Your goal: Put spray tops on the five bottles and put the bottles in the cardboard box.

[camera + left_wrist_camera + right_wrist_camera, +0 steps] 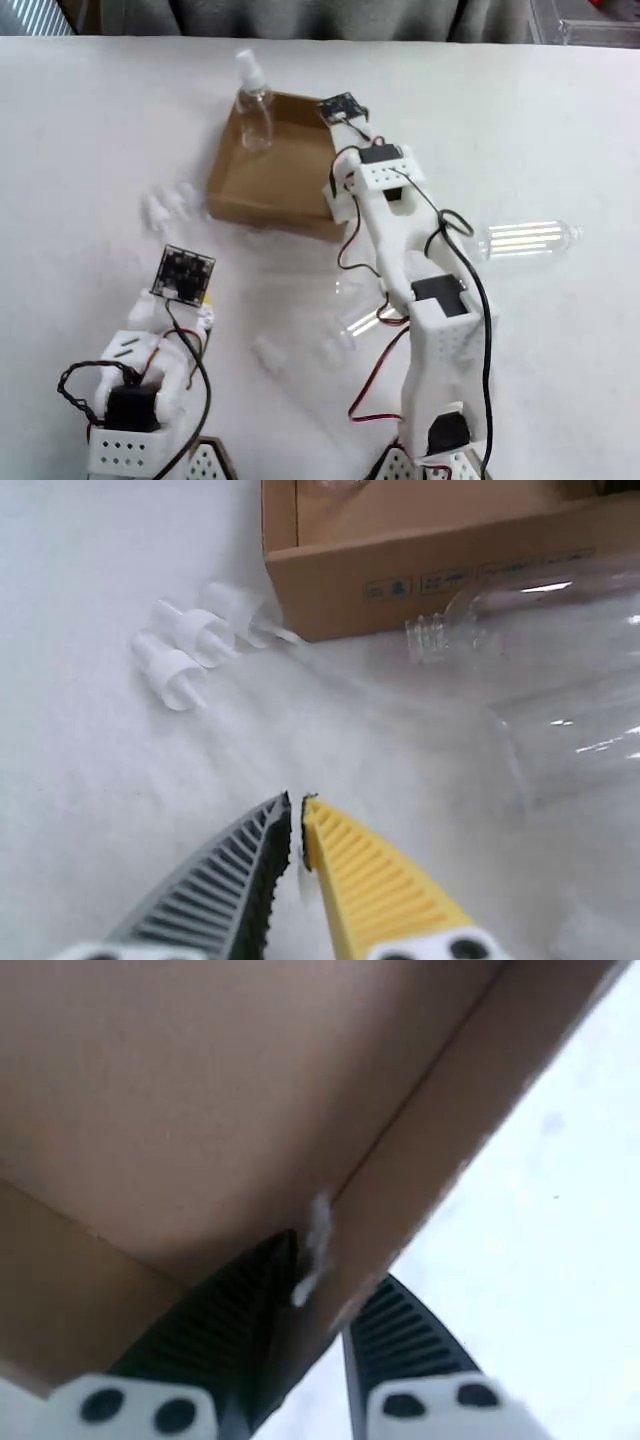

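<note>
The cardboard box [270,170] lies at the table's far middle. One clear bottle with a spray top [255,105] stands upright in its far corner. My right gripper [335,1265] straddles the box's right wall [420,1150], one finger inside and one outside, shut on the cardboard. My left gripper [298,808] hovers low over the white table, shut with nothing in it. Ahead of it lie three white spray tops [190,645] and an uncapped clear bottle [540,630] on its side beside the box [420,575].
Another clear bottle [530,240] lies on its side to the right of the right arm. More clear bottles [360,315] and small white tops [270,350] lie between the two arms. The spray tops [168,205] sit left of the box.
</note>
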### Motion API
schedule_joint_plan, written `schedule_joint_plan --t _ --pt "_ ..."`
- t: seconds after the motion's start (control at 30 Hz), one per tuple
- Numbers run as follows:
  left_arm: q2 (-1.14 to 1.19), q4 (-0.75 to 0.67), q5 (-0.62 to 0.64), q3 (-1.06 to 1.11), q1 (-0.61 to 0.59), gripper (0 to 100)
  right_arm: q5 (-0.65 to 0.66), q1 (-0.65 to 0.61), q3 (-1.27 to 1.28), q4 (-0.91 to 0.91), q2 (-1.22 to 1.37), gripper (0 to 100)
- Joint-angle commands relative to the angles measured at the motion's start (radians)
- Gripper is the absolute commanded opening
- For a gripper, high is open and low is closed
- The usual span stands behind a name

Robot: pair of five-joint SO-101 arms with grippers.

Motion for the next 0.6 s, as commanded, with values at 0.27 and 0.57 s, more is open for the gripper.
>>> schedule_joint_plan --t 0.27,0.57 --pt "-0.013 0.003 -0.011 -0.003 -0.010 3 0.192 0.021 -0.044 0.010 -0.024 1.6" --pt "-0.013 0.000 -0.011 -0.003 -0.010 3 0.224 0.033 -0.046 0.079 -0.041 1.6"
